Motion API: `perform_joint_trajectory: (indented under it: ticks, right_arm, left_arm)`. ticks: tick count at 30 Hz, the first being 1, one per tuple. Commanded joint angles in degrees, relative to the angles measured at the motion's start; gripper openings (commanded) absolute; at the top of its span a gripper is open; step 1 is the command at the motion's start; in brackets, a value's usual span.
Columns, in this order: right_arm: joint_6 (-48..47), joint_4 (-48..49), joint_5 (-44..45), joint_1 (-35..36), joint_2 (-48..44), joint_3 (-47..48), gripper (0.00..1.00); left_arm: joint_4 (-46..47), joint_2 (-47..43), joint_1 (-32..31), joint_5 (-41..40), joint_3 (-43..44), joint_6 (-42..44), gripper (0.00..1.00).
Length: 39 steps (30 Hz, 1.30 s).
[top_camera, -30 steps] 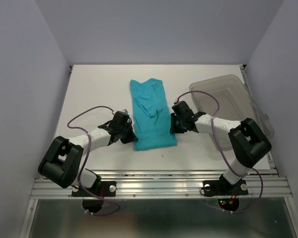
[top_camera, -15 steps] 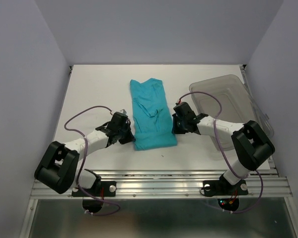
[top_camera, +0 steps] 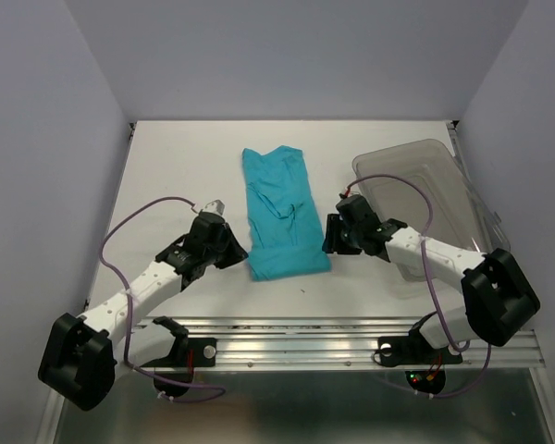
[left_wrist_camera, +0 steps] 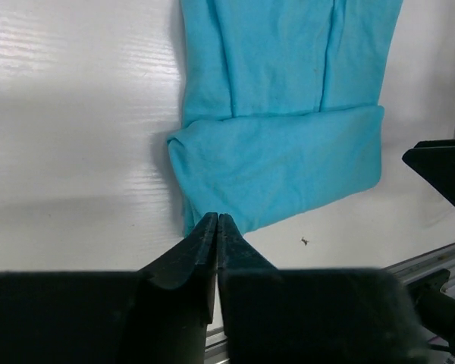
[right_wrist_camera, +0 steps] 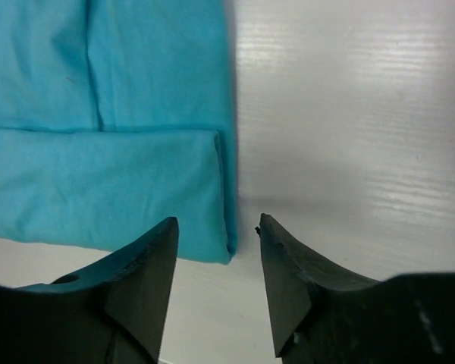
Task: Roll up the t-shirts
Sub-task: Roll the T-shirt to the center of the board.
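The teal t-shirt (top_camera: 279, 213) lay in the middle of the desk (top_camera: 166, 166) as a long narrow strip. Its near end was turned over once into a flat band (left_wrist_camera: 280, 167), and the far part was not rolled. Compared with one second earlier, both arms had drawn a little away from this band. The left claw (left_wrist_camera: 217, 227) had moved back to the left. Its two fingers were pressed together with nothing between them, and its tip was just beside the near left corner of the band. The right claw (right_wrist_camera: 217, 221) had opened in that same second. Its fingers now stood apart with only bare desk and the edge of the cloth between them, just beside the near right corner, so it gripped nothing. The shirt itself had not visibly shifted, and the band kept its shape after the release. The clear bin (top_camera: 425, 176) stood at the right, apart from the shirt. This probably meant that one turn of the roll was finished and let go. The claws would likely need a new hold on the band for the next turn.
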Motion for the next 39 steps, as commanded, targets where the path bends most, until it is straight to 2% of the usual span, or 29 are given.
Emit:
perform_joint_trajectory:
  ticks: [1,2,3,7,17,25,31,35,39]
  right_arm:
    - [3.25,0.28,-1.82,0.05,-2.94,-2.9,0.57]
    - [3.87,1.16,-2.27,0.05,-3.29,-4.55,0.62]
    - [4.83,2.74,-3.23,0.05,-3.64,-5.35,0.63]
    - [6.42,4.59,-4.11,0.05,-3.74,-7.12,0.63]
    - [8.88,9.78,-6.93,0.05,-0.84,-10.46,0.61]
    - [9.15,10.31,-7.54,0.05,-0.13,-10.81,0.51]
    - [9.5,9.96,-7.72,0.05,-1.8,-12.13,0.5]
    - [9.5,9.52,-7.72,0.05,-3.64,-13.36,0.44]
    - [9.06,9.35,-7.98,0.05,-3.91,-14.06,0.43]
  left_arm:
    - [-1.36,-3.18,-0.56,0.67,-3.41,-2.25,0.23]
    - [-0.67,-3.19,-0.56,1.63,-4.03,-2.43,0.29]
    - [-0.31,-2.49,-0.56,2.16,-5.08,-2.95,0.39]
    - [1.19,-0.64,-1.88,3.22,-6.67,-5.14,0.51]
    - [9.44,4.63,-4.87,4.28,-9.05,-10.16,0.51]
    - [9.71,7.18,-5.22,2.87,-8.25,-10.69,0.42]
    - [9.71,8.15,-5.22,2.61,-8.25,-10.6,0.41]
    - [8.4,7.63,-5.22,0.42,-8.25,-11.04,0.41]
    - [7.61,6.75,-5.22,-0.38,-8.52,-11.39,0.41]
